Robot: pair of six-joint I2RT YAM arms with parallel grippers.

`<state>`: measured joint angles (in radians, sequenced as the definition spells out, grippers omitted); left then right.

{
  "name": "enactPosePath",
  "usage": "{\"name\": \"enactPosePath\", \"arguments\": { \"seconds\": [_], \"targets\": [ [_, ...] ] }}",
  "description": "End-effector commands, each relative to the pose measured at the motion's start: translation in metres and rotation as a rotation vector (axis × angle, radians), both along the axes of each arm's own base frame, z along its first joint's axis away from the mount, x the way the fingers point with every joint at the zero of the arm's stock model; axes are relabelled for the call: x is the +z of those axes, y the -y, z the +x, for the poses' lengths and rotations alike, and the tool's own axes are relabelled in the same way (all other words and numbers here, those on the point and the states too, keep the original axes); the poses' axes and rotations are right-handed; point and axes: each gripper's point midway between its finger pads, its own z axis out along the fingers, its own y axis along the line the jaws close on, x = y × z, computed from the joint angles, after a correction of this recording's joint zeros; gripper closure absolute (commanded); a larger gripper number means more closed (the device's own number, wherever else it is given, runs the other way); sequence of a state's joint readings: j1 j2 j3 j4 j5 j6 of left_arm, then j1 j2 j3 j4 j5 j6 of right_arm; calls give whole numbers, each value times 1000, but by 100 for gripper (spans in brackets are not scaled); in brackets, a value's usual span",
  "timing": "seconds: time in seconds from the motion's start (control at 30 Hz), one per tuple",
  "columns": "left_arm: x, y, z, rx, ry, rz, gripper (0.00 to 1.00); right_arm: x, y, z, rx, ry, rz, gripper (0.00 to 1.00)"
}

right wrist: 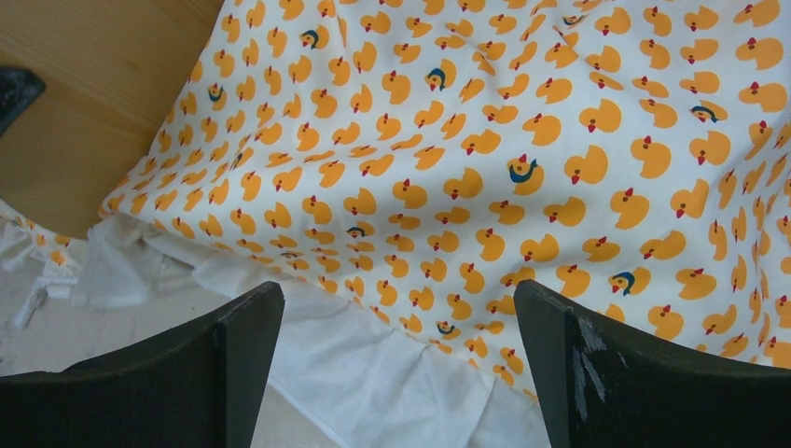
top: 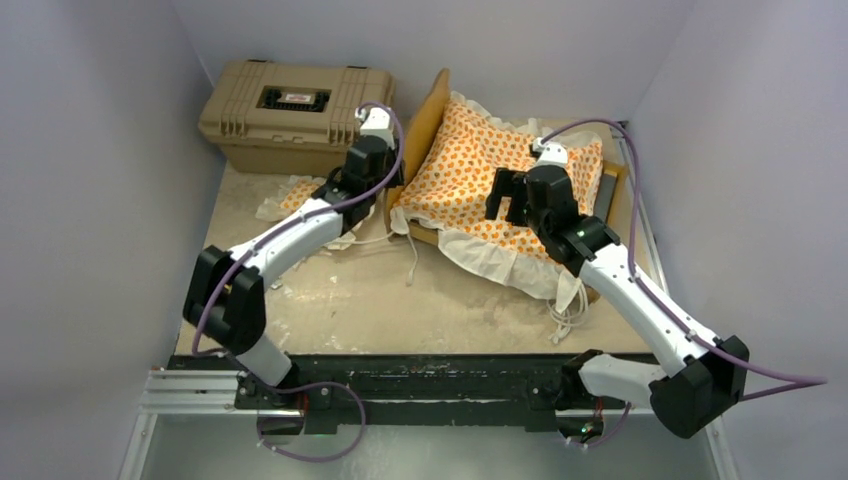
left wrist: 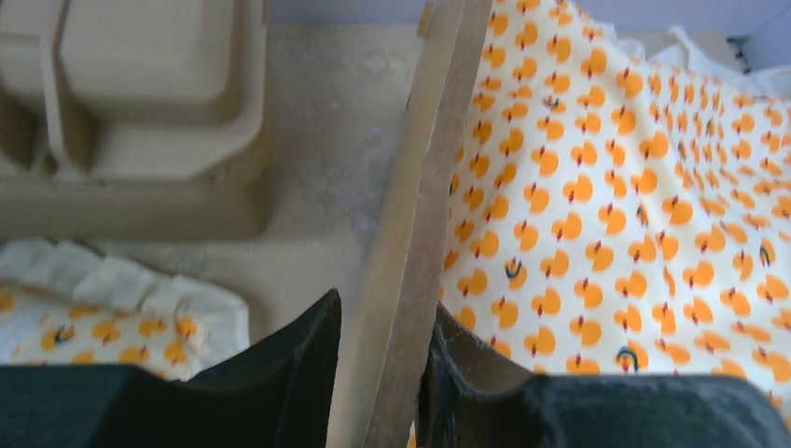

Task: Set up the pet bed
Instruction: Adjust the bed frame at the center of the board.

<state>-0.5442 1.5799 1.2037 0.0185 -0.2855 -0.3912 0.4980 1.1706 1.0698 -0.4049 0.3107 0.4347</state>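
Nearest the lens, the black fingers of the left gripper (left wrist: 381,364) are seen on either side of the headboard (left wrist: 420,187), and the jaws appear closed on the thin wooden board near its upper edge. The right gripper (right wrist: 396,317) is held with its jaws wide apart and empty, just above the mattress cushion (right wrist: 485,140).

The pet bed (top: 613,190) is placed at the far right of the counter (top: 400,300), with its headboard turned toward the tan hard case (top: 290,115). The cushion is draped askew over the frame, and its white ruffle is spilled over the near side onto the counter. The small pillow (left wrist: 103,327) is left on the counter beside the case, outside the frame.

The step in hand is judged to be seating the cushion. It would be done well if the frame were steadied by the headboard while the cushion's near edge is pinched and drawn square inside the rails. Only a shallow fold of fabric should be taken, so that the frame is not dragged.
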Motion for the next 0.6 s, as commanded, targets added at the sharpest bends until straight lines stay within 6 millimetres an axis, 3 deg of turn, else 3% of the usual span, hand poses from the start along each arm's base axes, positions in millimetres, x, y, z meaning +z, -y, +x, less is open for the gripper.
{"name": "enactPosePath", "arguments": {
  "seconds": [0.0, 0.2, 0.37, 0.43, 0.57],
  "targets": [
    [39, 10, 40, -1, 123, 51, 69, -1, 6, -6, -15, 10, 3, 2],
    [41, 34, 73, -62, 164, 101, 72, -14, -13, -17, 162, 0, -23, 7],
    [50, 45, 83, -105, 196, 111, 72, -39, -21, -16, 259, -67, -101, 11],
    [55, 42, 83, -91, 194, 121, 59, -49, -24, -9, 264, -92, -127, 14],
    [85, 25, 70, -47, 223, 110, 21, -64, -29, 8, 259, -105, -159, 19]
  ]
}}
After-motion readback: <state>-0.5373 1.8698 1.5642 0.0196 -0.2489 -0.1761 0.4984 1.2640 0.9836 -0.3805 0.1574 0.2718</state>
